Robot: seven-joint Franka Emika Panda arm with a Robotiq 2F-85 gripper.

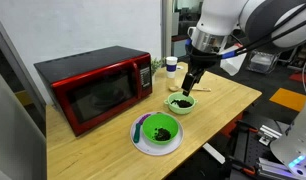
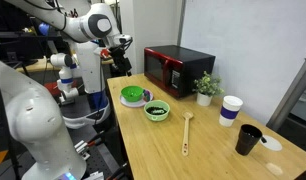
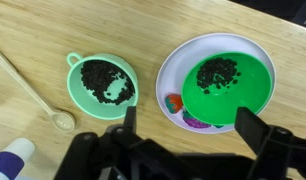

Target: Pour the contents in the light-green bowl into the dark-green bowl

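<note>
The light-green bowl (image 3: 101, 82) sits on the wooden table with the contents (image 3: 103, 78), dark loose bits, inside it. Near it the dark-green bowl (image 3: 228, 88) rests on a white plate (image 3: 167, 72) and also holds dark bits (image 3: 218, 73). My gripper (image 3: 191, 122) hangs open and empty above the table. In both exterior views the gripper (image 1: 191, 82) (image 2: 121, 58) hovers well above the bowls. The light-green bowl (image 1: 181, 103) (image 2: 156, 110) stands beside the dark-green bowl (image 1: 159, 129) (image 2: 132, 95).
A red microwave (image 1: 93, 85) stands behind the bowls. A wooden spoon (image 3: 33, 95) lies near the light-green bowl. On the far end of the table are a small plant (image 2: 204, 87), a white cup (image 2: 230, 110) and a black cup (image 2: 249, 140).
</note>
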